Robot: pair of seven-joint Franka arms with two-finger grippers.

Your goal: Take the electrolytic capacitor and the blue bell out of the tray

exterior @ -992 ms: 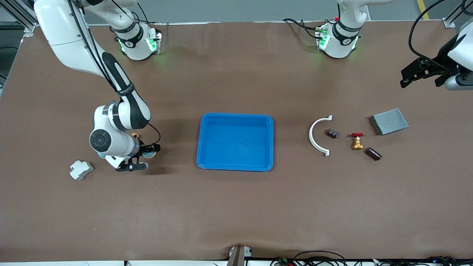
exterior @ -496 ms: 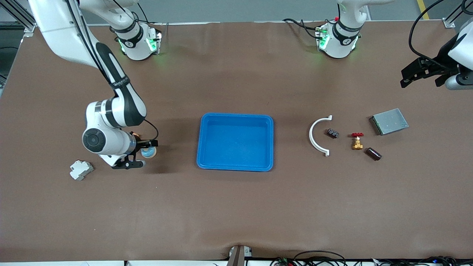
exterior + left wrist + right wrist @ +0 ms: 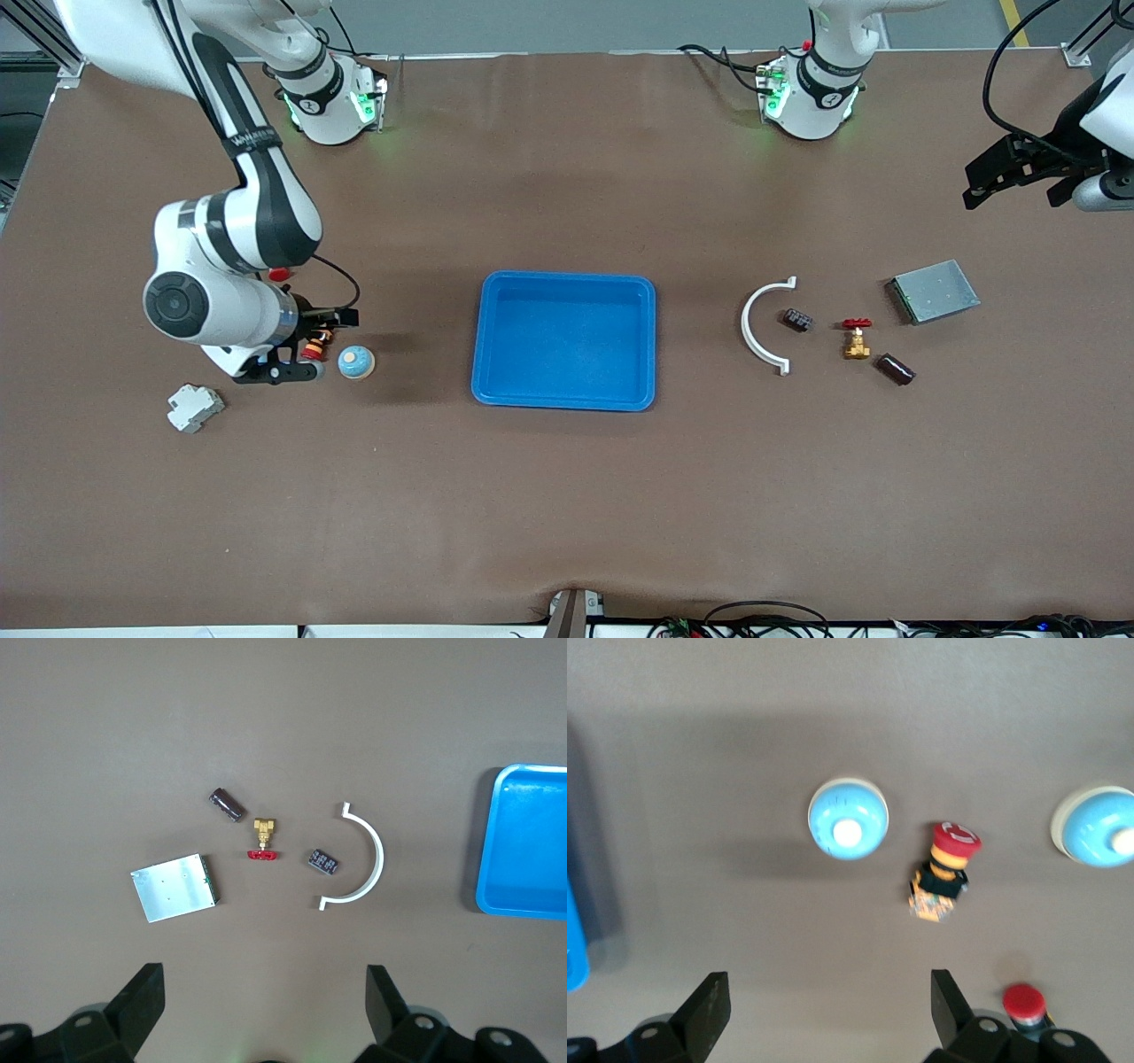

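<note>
My right tool [image 3: 306, 346] is spread wide with nothing in it, well above the worktop [image 3: 567, 496] at the right arm's end. It's over a red-capped push button [image 3: 945, 870]; the blue bell [image 3: 356, 361] sits on the worktop just beside it, toward the blue tray [image 3: 651, 341], untouched. The right wrist view shows a second blue bell [image 3: 1099, 826] and another red button [image 3: 1024, 1002] near the first. A white block [image 3: 194, 408] lies nearby, nearer the front camera.

My left tool [image 3: 1019, 173] is also spread and empty, up over the left arm's end; that arm waits. Under its camera: the dark capacitor [image 3: 227, 804], lying flat on the worktop just beside the brass valve [image 3: 263, 838], then a small black part [image 3: 323, 861], a white curved clip [image 3: 361, 859] and a metal plate [image 3: 174, 887].
</note>
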